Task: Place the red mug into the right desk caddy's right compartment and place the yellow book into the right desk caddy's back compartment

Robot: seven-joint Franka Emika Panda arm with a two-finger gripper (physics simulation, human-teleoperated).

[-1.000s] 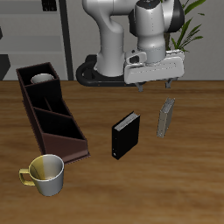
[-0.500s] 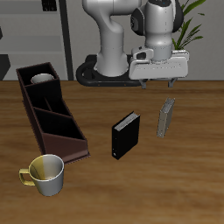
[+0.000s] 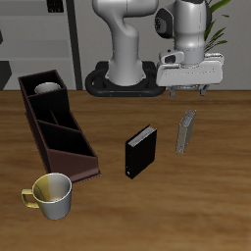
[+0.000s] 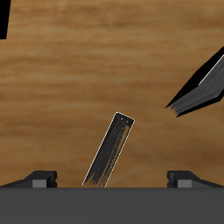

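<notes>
While the exterior view shows the gripper hanging in the upper right of the frame with its fingers apart and nothing between them, the yellow book stands upright on the tabletop just below it, right of centre, untouched. The right desk caddy runs along the left side of the frame, well apart from the book, and a pale-rimmed round thing sits in its far section, probably the red mug, though it is too small to be sure. A thicker black book stands near the centre and a yellow-and-white mug rests at the lower left, in front of the caddy. Judging from this, the mug step looks done and the book step is beginning. From the wrist view, the yellow book appears as a thin slanted strip between the two spread fingertips, with the black book off to one side; the gripper holds nothing. Next it probably needs to descend, line the fingers across the book's thin faces, and close before carrying it to the caddy's back compartment.
</notes>
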